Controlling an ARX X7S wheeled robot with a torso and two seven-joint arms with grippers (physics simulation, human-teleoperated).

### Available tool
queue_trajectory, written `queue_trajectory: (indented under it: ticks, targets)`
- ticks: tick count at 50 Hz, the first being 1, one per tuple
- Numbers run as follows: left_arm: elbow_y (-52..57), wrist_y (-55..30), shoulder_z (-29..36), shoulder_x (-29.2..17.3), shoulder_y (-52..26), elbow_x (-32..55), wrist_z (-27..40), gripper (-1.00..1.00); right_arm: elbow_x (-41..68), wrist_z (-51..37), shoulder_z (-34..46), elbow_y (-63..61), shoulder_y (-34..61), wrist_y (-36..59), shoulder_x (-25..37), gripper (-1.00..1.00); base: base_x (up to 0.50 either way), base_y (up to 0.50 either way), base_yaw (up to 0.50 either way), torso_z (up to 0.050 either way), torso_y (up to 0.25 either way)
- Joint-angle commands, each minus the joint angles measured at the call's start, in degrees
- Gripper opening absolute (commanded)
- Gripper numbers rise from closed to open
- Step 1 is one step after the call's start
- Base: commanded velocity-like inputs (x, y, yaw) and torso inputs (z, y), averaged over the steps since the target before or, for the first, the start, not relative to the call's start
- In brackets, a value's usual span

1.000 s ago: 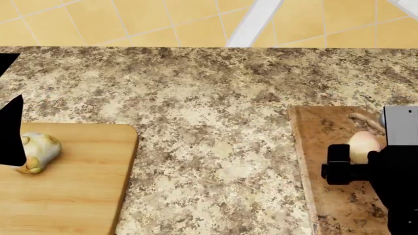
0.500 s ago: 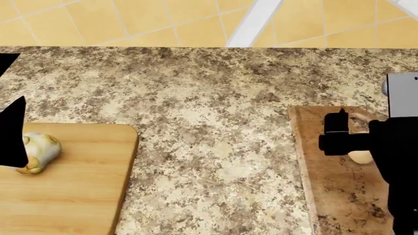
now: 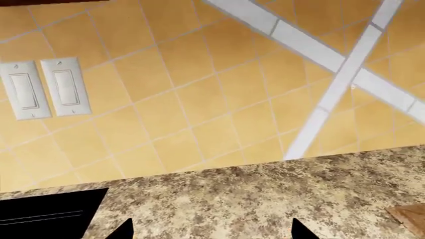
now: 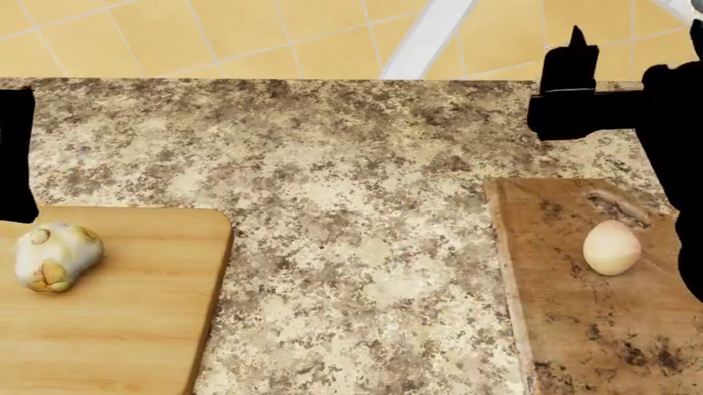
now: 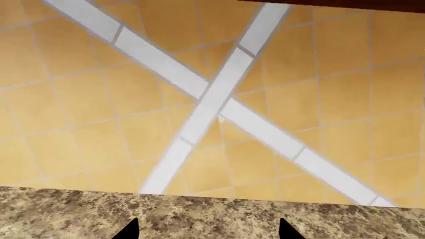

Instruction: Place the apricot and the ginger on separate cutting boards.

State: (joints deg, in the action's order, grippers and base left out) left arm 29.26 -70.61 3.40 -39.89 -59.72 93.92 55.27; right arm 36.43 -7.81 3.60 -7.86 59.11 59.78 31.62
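Apricot (image 4: 611, 248) smooth, pale peach, on dark board (image 4: 571, 329); right gripper (image 5: 209, 230) fingers apart, empty.

The ginger (image 4: 55, 257) lies on the left cutting board (image 4: 132, 329), the apricot (image 4: 611, 248) on the right cutting board (image 4: 582, 329).

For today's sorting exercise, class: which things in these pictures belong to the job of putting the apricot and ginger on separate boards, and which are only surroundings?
Belonging to the job:
apricot
ginger
dark cutting board
light cutting board

Only surroundings:
granite counter
tiled wall
wall switches
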Motion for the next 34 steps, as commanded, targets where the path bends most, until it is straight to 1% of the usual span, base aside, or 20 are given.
queue_trajectory:
  ticks: [1,7,13,23,28,34]
  targets:
    - [-2.4,0.4,1.4,2.3,-10.2,4.5,2.6,1.0,2.6,-0.2,-3.2,-4.8,5.9,5.3,-2.1,1.0,0.0,0.0,0.0,0.0,0.0]
    - [-4.0,-1.0,3.1,1.5,-15.0,6.5,4.1,1.0,3.2,-0.3,-2.4,-5.8,7.9,6.4,-2.5,1.0,0.0,0.0,0.0,0.0,0.0]
    - [-4.7,-0.8,4.0,2.1,-18.0,6.3,4.9,1.0,4.0,-0.9,-3.0,-6.5,10.2,7.6,-2.4,1.0,0.0,0.0,0.0,0.0,0.0]
    - [-4.2,-0.1,3.6,1.3,-20.5,7.1,6.4,1.0,4.6,-0.9,-3.5,-7.3,11.6,7.3,-2.5,1.0,0.0,0.0,0.0,0.0,0.0]
    - [-4.1,0.3,3.6,1.3,-22.2,6.8,6.8,1.0,3.5,-1.2,-3.6,-8.0,11.5,5.0,-2.3,1.0,0.0,0.0,0.0,0.0,0.0]
    - [-3.9,0.9,3.8,1.3,-25.6,8.6,9.4,1.0,5.3,-2.3,-5.5,-9.9,12.8,6.8,-2.6,1.0,0.0,0.0,0.0,0.0,0.0]
